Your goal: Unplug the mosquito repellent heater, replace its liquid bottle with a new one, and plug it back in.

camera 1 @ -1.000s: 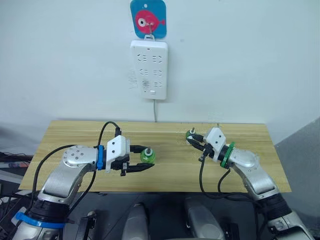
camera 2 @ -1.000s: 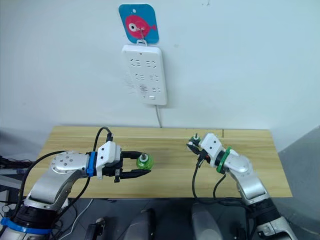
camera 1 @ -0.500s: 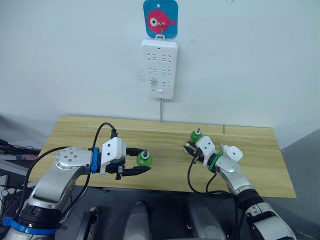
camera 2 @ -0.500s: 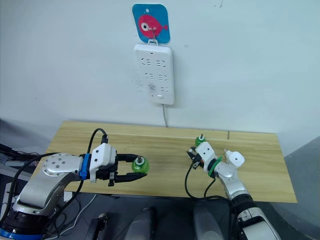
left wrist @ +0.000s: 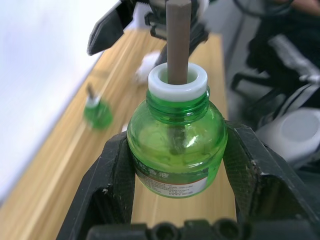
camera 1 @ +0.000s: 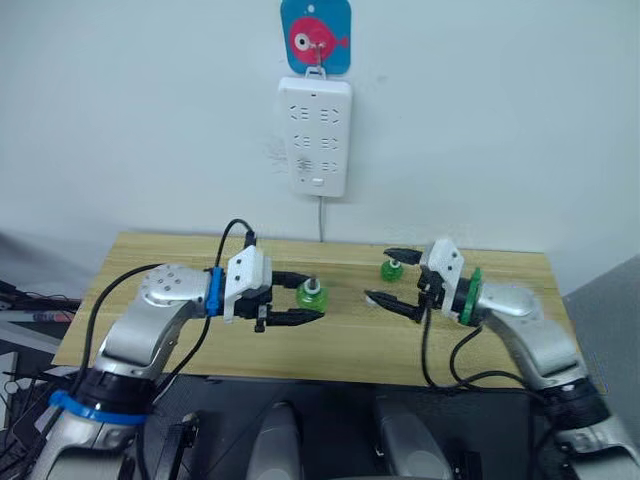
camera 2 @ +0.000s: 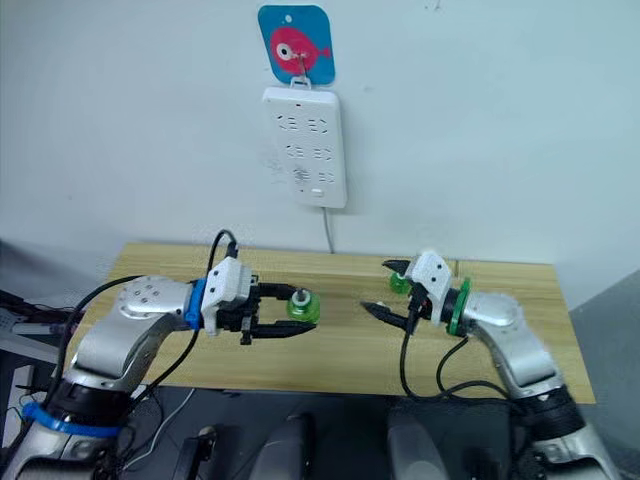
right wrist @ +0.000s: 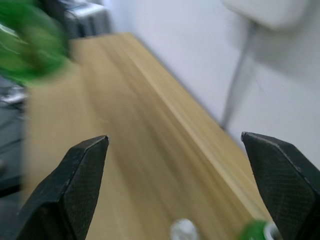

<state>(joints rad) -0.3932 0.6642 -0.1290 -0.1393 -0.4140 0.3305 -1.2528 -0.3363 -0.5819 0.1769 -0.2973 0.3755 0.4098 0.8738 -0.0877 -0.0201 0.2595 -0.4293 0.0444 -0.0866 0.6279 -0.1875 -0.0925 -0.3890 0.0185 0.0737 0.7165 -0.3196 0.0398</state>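
- My left claw (camera 1: pixel 300 300) is clamped on a green bottle (left wrist: pixel 176 150); the two fingers press its round body from either side, above the wooden surface (camera 1: pixel 170 265).
- That bottle stands upright in the grip; a brown wick (left wrist: pixel 178 42) rises out of its white collar. No cap on it.
- My right claw (camera 1: pixel 395 277) is spread wide, nothing between its fingers, held above the surface and pointing toward my left claw.
- A second green bottle (camera 1: pixel 391 268) stands on the surface near the back edge, just beside the upper finger of my right claw; I cannot tell whether they touch.
- A small white object (left wrist: pixel 146 67) lies on the surface near my right claw; too blurred to identify.
- The two claws are apart, facing each other across the middle of the surface.
- On the wall behind, a white power strip (camera 1: pixel 316 137) hangs under a blue tag with a pink fish (camera 1: pixel 315 35); its cord (camera 1: pixel 320 220) drops toward the surface. Nothing is plugged into the strip.
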